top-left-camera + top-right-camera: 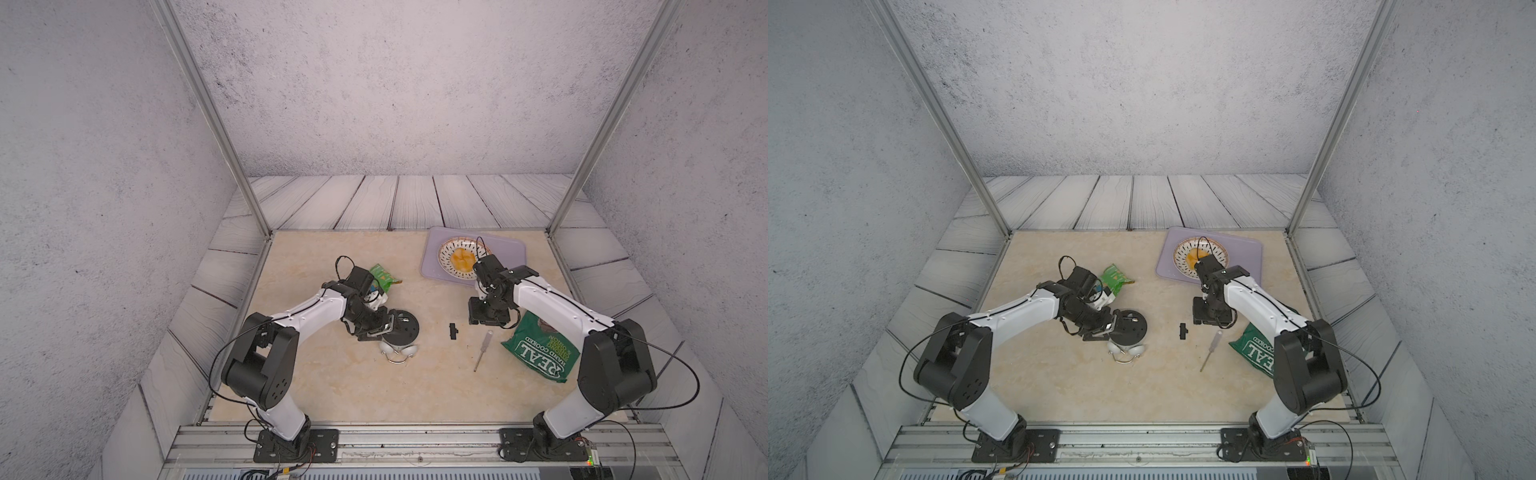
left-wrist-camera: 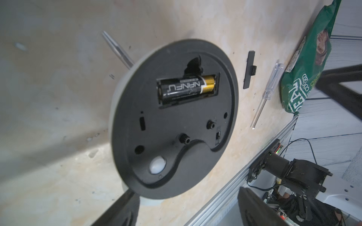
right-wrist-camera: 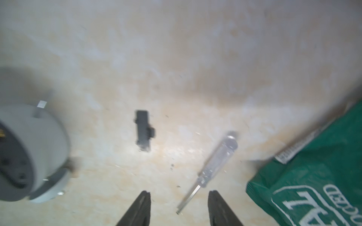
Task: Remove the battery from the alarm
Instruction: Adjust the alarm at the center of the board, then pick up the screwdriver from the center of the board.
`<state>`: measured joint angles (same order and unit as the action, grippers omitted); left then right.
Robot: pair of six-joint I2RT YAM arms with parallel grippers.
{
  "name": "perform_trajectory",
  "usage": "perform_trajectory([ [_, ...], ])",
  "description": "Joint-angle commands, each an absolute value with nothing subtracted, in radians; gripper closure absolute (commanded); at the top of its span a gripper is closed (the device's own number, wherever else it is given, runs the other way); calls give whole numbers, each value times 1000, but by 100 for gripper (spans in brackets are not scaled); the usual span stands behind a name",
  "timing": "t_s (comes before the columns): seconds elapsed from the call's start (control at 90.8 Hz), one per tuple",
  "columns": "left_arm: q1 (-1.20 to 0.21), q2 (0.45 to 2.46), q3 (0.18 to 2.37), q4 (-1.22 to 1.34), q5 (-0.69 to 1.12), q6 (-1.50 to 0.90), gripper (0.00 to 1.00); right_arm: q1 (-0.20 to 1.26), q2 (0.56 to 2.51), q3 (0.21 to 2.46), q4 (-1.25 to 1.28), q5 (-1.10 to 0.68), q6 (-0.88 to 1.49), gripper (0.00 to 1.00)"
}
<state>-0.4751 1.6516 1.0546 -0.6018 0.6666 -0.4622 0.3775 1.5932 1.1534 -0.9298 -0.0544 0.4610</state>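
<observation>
Status: partly done. The alarm point(image 1: 402, 329) lies face down on the surface point(image 1: 374, 390), left of centre in both top views, black back up. Its cover point(image 2: 249, 69) is off and lies on the surface to the right of it, well apart, with a screwdriver point(image 2: 271, 86) just beyond. In the left wrist view the bay is open and the battery point(image 2: 186, 89) sits fully seated in it, gold end toward the right of the frame. Access is made; extraction is not.

My left gripper point(image 1: 385, 327) is at the alarm's left rim, jaws spread wide, holding nothing. My right gripper point(image 3: 179, 195) hangs above the surface near the cover and screwdriver, jaws apart and empty.

Left to do, in my judgement: pry or pinch the battery free and lift it clear of the alarm.
</observation>
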Motion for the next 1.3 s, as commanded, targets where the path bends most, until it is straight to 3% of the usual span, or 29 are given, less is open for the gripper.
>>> perform_trajectory([
  [0.0,-477,1601,1035,-643,644,-436,12,353,1584,1120,-962,-22,506,47],
  [0.22,-479,1503,1056,-705,503,-378,9,302,1719,1134,-881,-39,592,64],
  [0.605,-542,1402,1077,-713,405,-367,9,293,1840,1115,-823,-47,617,69],
  [0.705,-563,1397,1094,-695,403,-367,9,291,1841,1099,-799,-70,617,76],
  [0.837,-597,1394,1112,-648,404,-368,10,292,1764,1106,-801,-102,628,86],
  [1.101,-678,1392,1183,-487,385,-332,14,309,1449,1238,-794,-146,695,90],
  [1.288,-796,1448,1286,-459,224,-198,19,334,1342,1317,-748,-165,777,93],
])
